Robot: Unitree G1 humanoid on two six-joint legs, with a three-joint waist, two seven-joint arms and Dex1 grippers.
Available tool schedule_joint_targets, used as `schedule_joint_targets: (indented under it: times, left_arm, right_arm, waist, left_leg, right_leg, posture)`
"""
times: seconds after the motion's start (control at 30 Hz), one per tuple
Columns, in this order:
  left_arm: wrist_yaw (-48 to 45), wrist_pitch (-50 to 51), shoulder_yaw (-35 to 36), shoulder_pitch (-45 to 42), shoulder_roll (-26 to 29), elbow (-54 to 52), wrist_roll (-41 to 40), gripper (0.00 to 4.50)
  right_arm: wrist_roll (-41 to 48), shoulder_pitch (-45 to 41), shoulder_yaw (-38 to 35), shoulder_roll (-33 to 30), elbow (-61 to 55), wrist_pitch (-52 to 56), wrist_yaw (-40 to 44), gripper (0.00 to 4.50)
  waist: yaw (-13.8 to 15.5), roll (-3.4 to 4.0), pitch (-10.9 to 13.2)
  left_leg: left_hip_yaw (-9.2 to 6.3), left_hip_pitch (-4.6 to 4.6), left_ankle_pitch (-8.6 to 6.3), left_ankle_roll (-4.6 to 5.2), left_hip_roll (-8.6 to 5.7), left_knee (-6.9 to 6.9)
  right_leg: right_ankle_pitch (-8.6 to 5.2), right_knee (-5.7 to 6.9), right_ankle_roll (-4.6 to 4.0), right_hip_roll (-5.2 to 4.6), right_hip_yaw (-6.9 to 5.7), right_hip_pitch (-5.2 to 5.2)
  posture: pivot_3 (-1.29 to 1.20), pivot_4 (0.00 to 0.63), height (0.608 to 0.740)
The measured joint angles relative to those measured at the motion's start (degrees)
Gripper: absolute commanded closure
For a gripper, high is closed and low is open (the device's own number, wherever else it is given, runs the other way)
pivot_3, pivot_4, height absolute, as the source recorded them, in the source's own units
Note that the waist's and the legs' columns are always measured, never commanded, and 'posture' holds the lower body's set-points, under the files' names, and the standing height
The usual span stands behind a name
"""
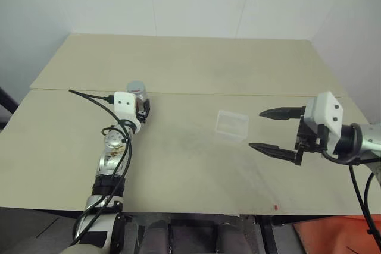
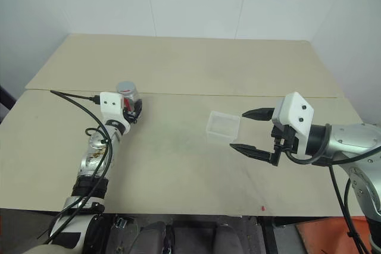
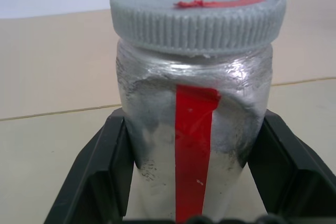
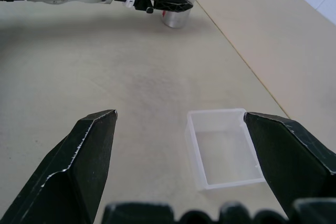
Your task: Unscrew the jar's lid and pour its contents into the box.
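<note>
- Jar (image 3: 194, 129), a small clear cylindrical one with a red stripe down its side, stands upright on the beige tabletop (image 1: 178, 165) at your left, close to the seam between the two boards
- Your left gripper (image 1: 143, 109) is clenched on the jar's body, one black finger (image 3: 105, 171) on each side of the lower wall, well below the cap
- Lid (image 3: 198, 17), a round grey ribbed cap with a red smear on top, is fully seated and as wide as the jar; unscrewing has not begun, by my reading
- Contents are hard to make out: the inside of the wall looks dusted with silvery grey matter, so expect something fine and loose that pours fast
- Box (image 4: 223, 148), a small clear thin-walled plastic rectangle, sits empty near mid-table, well apart from the jar and just in front of your right gripper (image 1: 278, 130)
- Your right gripper hangs above the table with its fingers spread wide and nothing between them
- Handling: the jar looks light, stiff and smooth-walled, so it may spin in the left grip once you twist; hold low and firm
- Take the lid by its ribbed edge with the right fingers; the ridges give purchase
- The box looks featherlight and likely to skid or tip if nudged, so pour from above without touching it
</note>
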Motion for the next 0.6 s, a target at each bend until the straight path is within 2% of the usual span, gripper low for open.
schedule_joint_targets:
  times: [0.13, 0.27, 0.47, 0.6]
  left_arm:
    - [-11.22, 5.09, -2.59, -0.17, 3.52, -5.99, -4.27, 1.80]
    - [-23.28, 11.08, -5.00, -4.12, 7.13, -10.23, -9.85, 1.80]
    - [-44.82, 16.38, -9.95, -11.53, 10.94, -8.53, -16.42, 1.80]
    - [-54.91, 14.77, -13.02, -15.22, 11.64, -4.25, -16.77, 1.80]
  right_arm:
    - [0.29, -3.30, 1.13, 1.94, 0.00, 1.34, -3.95, 0.00]
    - [-0.53, -10.22, 7.02, 7.97, 0.29, 4.90, -11.70, 0.00]
    - [-1.99, -25.31, 15.01, 20.78, 5.65, 10.77, -22.39, 0.00]
    - [-1.91, -29.79, 16.92, 25.11, 8.01, 13.50, -25.16, 0.00]
  waist:
    - [-0.22, -0.01, 0.01]
    - [-0.43, 0.00, 0.01]
    - [-0.66, 0.02, 0.01]
    - [-0.28, 0.03, 0.02]
  left_leg:
    - [0.01, -0.01, 0.02, -0.03, 0.01, -0.01]
    - [0.04, -0.01, 0.06, -0.09, 0.02, -0.02]
    - [0.19, -0.44, 0.17, -0.24, 0.00, 0.02]
    - [0.41, -0.63, 0.17, -0.22, 0.01, 0.06]
  right_leg:
    - [0.00, 0.05, 0.00, 0.01, 0.02, -0.07]
    - [0.00, 0.14, -0.01, 0.05, 0.05, -0.15]
    - [0.00, 0.23, 0.00, 0.10, 0.08, -0.61]
    - [0.00, 0.23, 0.00, 0.12, -0.02, -0.65]
  posture:
    - [0.00, 0.150, 0.740]
    - [0.00, 0.150, 0.740]
    - [0.00, 0.150, 0.740]
    - [0.00, 0.150, 0.740]
